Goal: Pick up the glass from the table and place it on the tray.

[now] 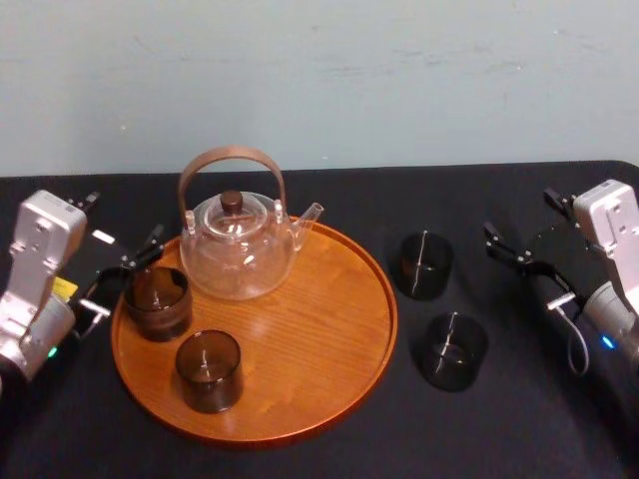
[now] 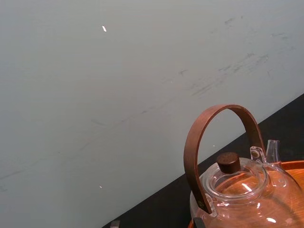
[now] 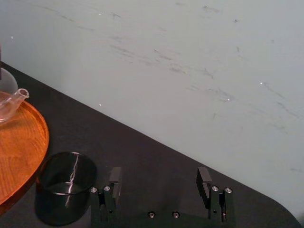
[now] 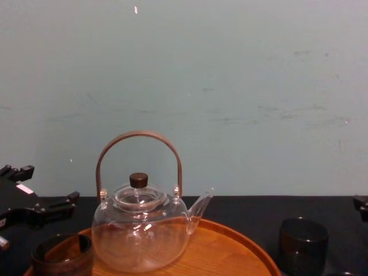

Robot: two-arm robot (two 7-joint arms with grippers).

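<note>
**A:** Entry one, right gripper (image 1: 521, 267)?
**B:** Jaws spread, nothing between them. It hangs over the right side of the table (image 1: 519, 429).

**A:** Entry two, the glass to fetch?
**B:** Two candidates, both dark and upright on the cloth to the right of the tray (image 1: 319, 319). The far glass (image 1: 424, 265) is directly left of the right gripper, near it but not touching. The near glass (image 1: 452, 351) is left of the gripper and closer to the robot. Both have the long axis vertical and the mouth up.

**A:** Which arm is nearer?
**B:** The right, clearly. The tray lies between the left arm and both glasses.

**A:** Entry three, left gripper (image 1: 125, 274)?
**B:** Also spread and empty. It sits at the tray's left rim, just beside the left tray glass (image 1: 158, 302).

**A:** What else is on the tray?
**B:** The teapot (image 1: 238, 249) at the far left and the front tray glass (image 1: 209, 370) at the near left. The right half is bare wood.

**A:** What does the next move call for?
**B:** Probably a short reach left to the far glass, with the jaws straddling its wall from the side. Then a lift over the low rim onto the bare right half. The two table glasses stand near each other, so the near one could get knocked.
</note>
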